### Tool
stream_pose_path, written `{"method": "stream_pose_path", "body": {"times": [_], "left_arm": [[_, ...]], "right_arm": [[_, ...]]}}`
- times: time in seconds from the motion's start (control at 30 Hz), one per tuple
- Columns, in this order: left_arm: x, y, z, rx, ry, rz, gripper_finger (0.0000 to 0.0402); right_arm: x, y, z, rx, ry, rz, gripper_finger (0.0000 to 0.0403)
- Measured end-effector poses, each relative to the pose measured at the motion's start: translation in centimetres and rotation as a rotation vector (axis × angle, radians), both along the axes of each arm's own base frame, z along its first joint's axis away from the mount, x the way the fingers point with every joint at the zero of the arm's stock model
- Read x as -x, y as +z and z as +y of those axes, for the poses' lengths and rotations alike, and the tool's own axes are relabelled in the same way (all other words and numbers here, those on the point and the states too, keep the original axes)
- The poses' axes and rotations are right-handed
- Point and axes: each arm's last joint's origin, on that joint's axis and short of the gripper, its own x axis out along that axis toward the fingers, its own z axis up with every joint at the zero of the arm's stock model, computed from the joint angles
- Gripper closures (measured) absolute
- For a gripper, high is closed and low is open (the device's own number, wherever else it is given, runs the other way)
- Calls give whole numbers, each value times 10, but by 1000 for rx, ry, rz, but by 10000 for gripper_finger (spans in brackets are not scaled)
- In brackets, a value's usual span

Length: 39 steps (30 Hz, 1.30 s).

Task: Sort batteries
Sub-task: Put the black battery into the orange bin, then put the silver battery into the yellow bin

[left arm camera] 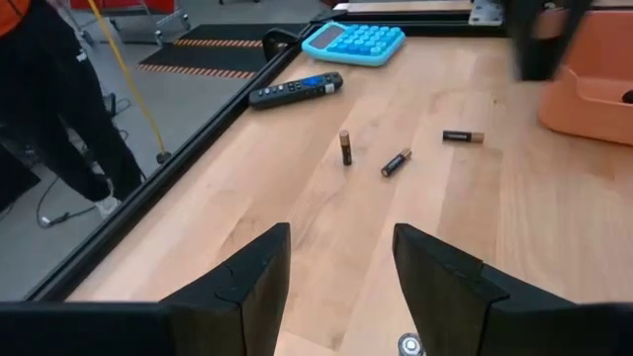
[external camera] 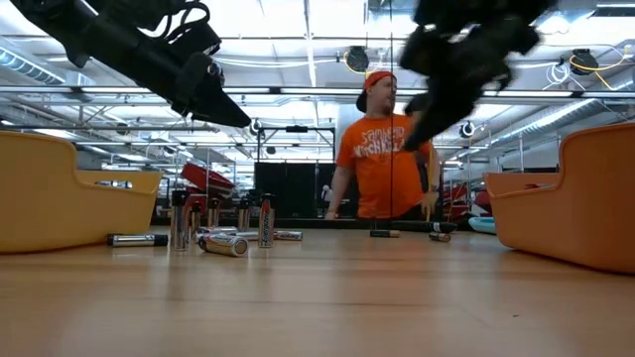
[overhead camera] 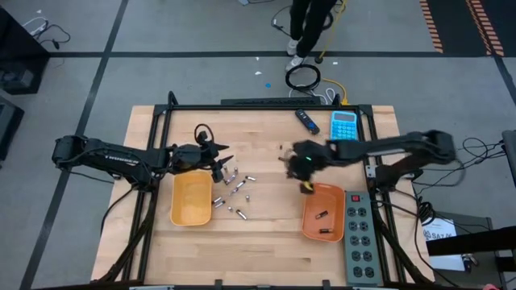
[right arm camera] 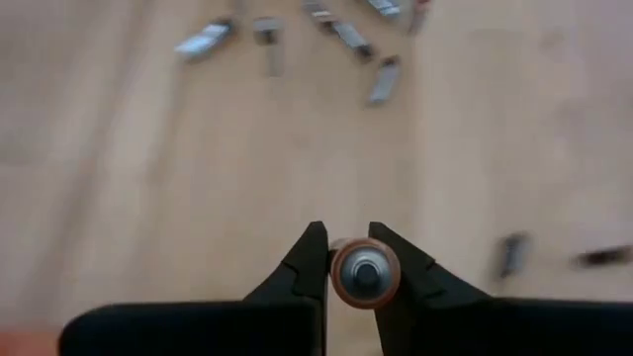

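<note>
Right wrist view: battery [right arm camera: 365,275] clamped end-on between the right gripper [right arm camera: 348,259] fingers.

Held battery shows a copper-rimmed end face, raised off the tabletop [overhead camera: 266,242]. High view: right arm reaches in from the right edge, elbow bent, gripper [overhead camera: 300,165] near the table's middle, just beside the orange tray [overhead camera: 323,213], which holds two dark batteries [overhead camera: 322,216]. Silvery batteries [overhead camera: 234,193] lie scattered beside the yellow tray [overhead camera: 191,200]; three small dark ones [left arm camera: 396,162] lie nearer the far edge. Left gripper [overhead camera: 219,161] extends from the left edge, above the silvery cluster, fingers [left arm camera: 252,277] spread, holding nothing. Calculator [overhead camera: 344,125] and remote [overhead camera: 305,120] at the far edge.
</note>
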Motion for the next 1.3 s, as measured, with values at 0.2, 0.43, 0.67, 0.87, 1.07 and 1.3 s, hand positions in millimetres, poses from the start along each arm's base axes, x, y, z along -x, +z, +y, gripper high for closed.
{"method": "stream_pose_path", "body": {"times": [0.2, 0.43, 0.67, 0.87, 1.07, 1.3], "left_arm": [[-2, 5, 4, -43, 1, -35, 210], [0, 4, 16, 42, 20, -57, 210], [3, -2, 20, 129, 67, -30, 210], [2, 5, 17, 259, 24, 88, 210], [8, 6, 19, 297, -105, 256, 210], [16, -1, 27, 319, -155, 362, 210]], "right_arm": [[51, -5, 35, -179, -111, -52, 372], [81, -13, 54, -218, -296, 161, 372], [88, -18, 60, -177, -390, 209, 233], [87, -1, 57, -31, -353, -1, 163], [75, 24, 30, 136, -381, -259, 179], [60, 37, -17, 109, -315, -425, 204]]}}
